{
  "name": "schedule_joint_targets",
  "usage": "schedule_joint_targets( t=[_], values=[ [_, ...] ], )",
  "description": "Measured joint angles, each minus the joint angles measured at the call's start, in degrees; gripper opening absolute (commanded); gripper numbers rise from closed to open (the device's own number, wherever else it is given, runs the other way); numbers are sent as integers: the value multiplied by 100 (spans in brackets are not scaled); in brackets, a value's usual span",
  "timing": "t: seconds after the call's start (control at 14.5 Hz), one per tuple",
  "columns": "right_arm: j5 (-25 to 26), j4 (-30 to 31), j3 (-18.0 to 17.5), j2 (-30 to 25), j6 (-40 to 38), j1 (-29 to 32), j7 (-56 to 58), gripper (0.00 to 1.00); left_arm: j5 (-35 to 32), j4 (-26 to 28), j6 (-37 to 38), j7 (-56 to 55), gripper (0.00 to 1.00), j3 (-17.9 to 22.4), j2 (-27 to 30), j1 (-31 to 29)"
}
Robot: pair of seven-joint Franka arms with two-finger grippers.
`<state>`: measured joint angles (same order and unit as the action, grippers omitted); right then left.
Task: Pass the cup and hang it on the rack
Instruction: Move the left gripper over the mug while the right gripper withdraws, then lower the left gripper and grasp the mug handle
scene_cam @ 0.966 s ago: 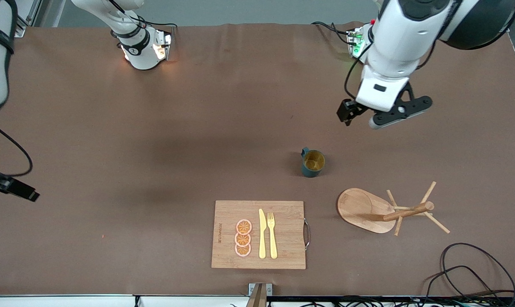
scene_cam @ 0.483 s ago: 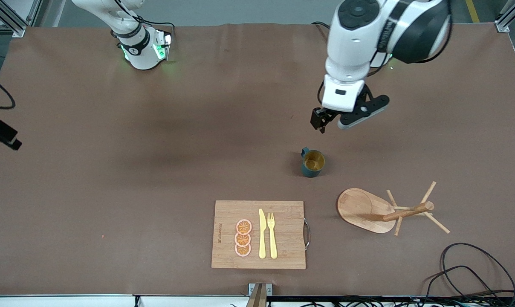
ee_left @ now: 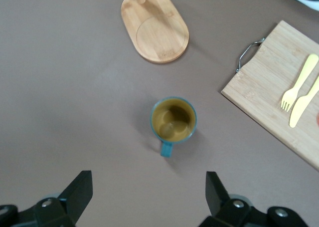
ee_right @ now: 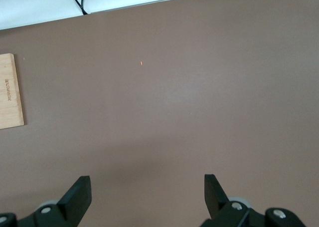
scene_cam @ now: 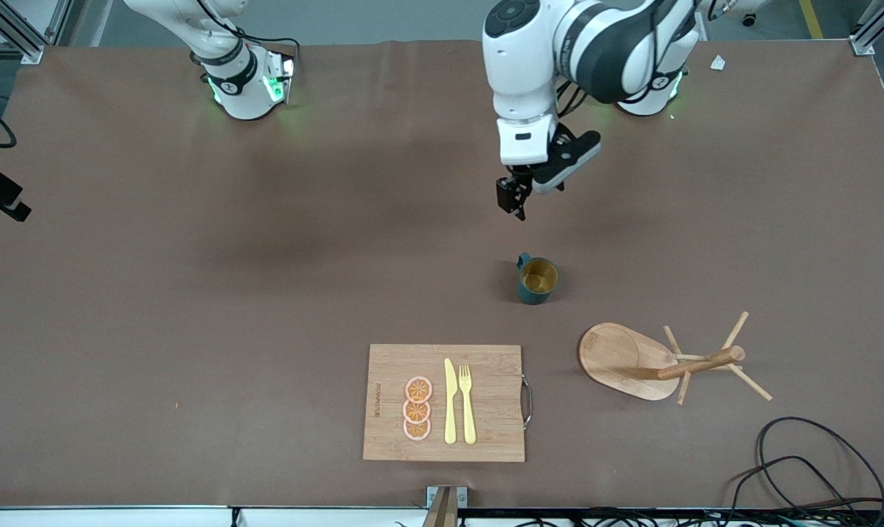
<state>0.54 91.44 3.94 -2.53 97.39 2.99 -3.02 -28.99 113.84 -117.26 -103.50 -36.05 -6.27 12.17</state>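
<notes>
The cup (scene_cam: 537,279) stands upright on the brown table, dark teal with a mustard-yellow inside and its small handle toward the robots' bases. In the left wrist view the cup (ee_left: 173,119) lies ahead of the open fingers. My left gripper (scene_cam: 513,199) hangs open and empty over bare table a little toward the bases from the cup; it also shows in its own wrist view (ee_left: 148,187). The wooden rack (scene_cam: 661,362) stands nearer the front camera than the cup, toward the left arm's end; only its oval base (ee_left: 154,25) shows in the left wrist view. My right gripper (ee_right: 147,187) is open and empty over bare table.
A bamboo cutting board (scene_cam: 486,432) with orange slices (scene_cam: 417,409), a yellow knife (scene_cam: 450,402) and a yellow fork (scene_cam: 467,402) lies near the table's front edge. Black cables (scene_cam: 800,461) lie at the front corner by the rack. The board's corner (ee_right: 10,92) shows in the right wrist view.
My left arm has swung toward the table's middle, carrying its open gripper to a spot over the table close to the cup. The right arm's hand has drawn back at the view's edge.
</notes>
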Motion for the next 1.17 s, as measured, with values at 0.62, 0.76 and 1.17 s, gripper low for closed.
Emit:
schedule_joint_targets(
  t=[0.62, 0.76, 1.17],
  values=[
    [0, -9, -9, 0, -263, 30, 488, 100, -3779, 709, 173, -3150, 100, 2, -1626, 944],
    [0, -12, -19, 0, -263, 30, 500, 100, -4236, 620, 683, -3506, 100, 3, -2091, 1121],
    [0, -18, -28, 0, -263, 30, 506, 100, -4974, 450, 1047, -3502, 100, 8, -2441, 1253]
  ],
)
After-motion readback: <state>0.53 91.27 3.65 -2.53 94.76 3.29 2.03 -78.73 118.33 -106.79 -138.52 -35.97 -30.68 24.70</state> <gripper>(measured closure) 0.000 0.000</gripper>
